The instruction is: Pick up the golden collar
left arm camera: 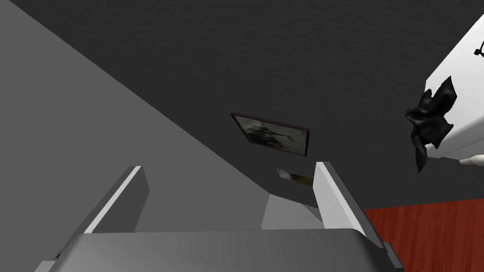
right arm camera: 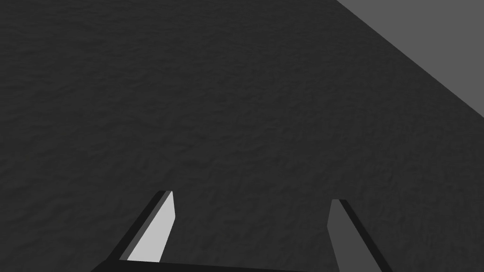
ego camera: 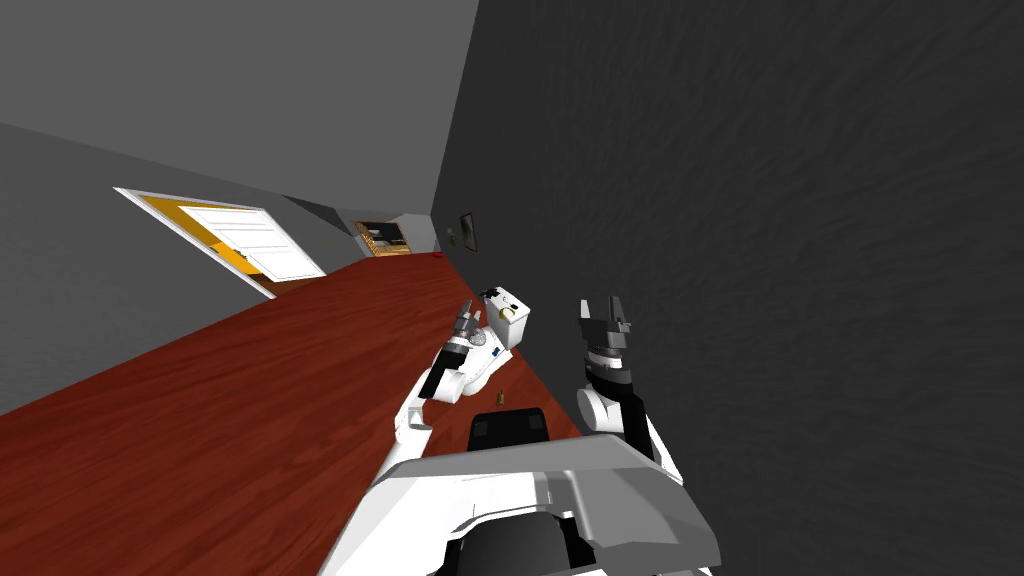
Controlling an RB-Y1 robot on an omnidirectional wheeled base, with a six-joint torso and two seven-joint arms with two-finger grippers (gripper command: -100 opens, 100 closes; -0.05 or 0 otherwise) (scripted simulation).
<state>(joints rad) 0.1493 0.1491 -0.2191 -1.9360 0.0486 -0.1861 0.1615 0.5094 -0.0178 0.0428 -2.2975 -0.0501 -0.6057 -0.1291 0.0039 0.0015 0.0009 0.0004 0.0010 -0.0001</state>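
Note:
A small golden ring, the collar (ego camera: 507, 313), lies on a low white cabinet (ego camera: 512, 322) against the dark wall. A crumpled black thing (ego camera: 490, 293) sits at the cabinet's far end and also hangs at the cabinet's edge (left arm camera: 430, 120) in the left wrist view, to the side of my fingers. My left gripper (ego camera: 465, 320) hovers just left of the cabinet, open (left arm camera: 231, 189) with nothing between its fingers, aimed past the cabinet (left arm camera: 461, 89). My right gripper (ego camera: 603, 312) is raised by the dark wall, right of the cabinet, open (right arm camera: 250, 212) and empty.
The red-brown wood floor (ego camera: 250, 400) stretches to my left. A small golden object (ego camera: 500, 399) lies on it near my base. A white door (ego camera: 255, 245) stands open far left, and a doorway (ego camera: 383, 238) is at the far end. A framed picture (left arm camera: 272, 134) hangs on the dark wall.

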